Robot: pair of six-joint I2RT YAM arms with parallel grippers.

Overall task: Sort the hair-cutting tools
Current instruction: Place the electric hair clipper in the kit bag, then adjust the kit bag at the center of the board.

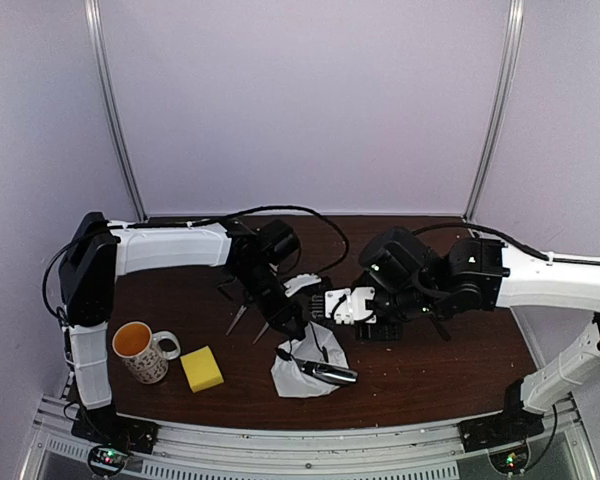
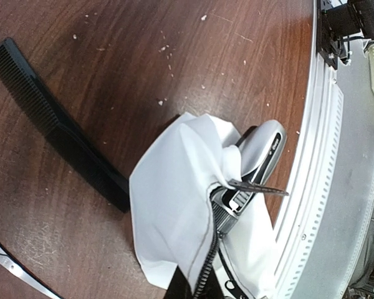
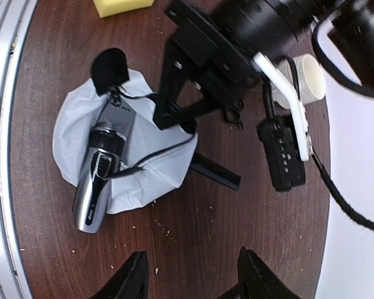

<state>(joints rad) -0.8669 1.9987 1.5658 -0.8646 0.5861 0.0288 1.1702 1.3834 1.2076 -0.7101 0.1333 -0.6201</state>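
Left pincer [image 1: 288, 322]: jaws fully closed, pinching the zip edge of the white fabric zip pouch [image 2: 174, 205]. The cloth tents up toward the fingers, and the rest of the pouch lies crumpled on the dark brown wood bench [image 1: 460, 370].

Right pincer [image 3: 193, 277]: jaws well apart with nothing between them. It hovers over bare wood just right of the pouch and touches nothing.

The stubby silver-grey and black electric hair clipper [image 3: 100, 177] lies on the pouch. Its black end is at the pouch mouth and its grey body sticks out to the right.

The slim flat black plastic comb [image 2: 56, 124] lies flat on the bench. One end is right against the pouch, and the rest runs diagonally away from it.

A steel scissor blade [image 2: 15, 273] shows at the corner of the left wrist view, flat on the wood and apart from the comb. Its handles are out of frame.

Edges: the pouch and clipper sit near the front rim, with the ribbed aluminium rail [image 2: 324, 187] just beyond. The yellow sponge block [image 1: 202, 368] and the white patterned mug with an orange inside [image 1: 140, 350] stand side by side at front left, clear of the pouch. The right half of the bench is open wood with pale crumbs scattered on it.

Both arms crowd the centre, with the two pincer heads close together above the pouch.
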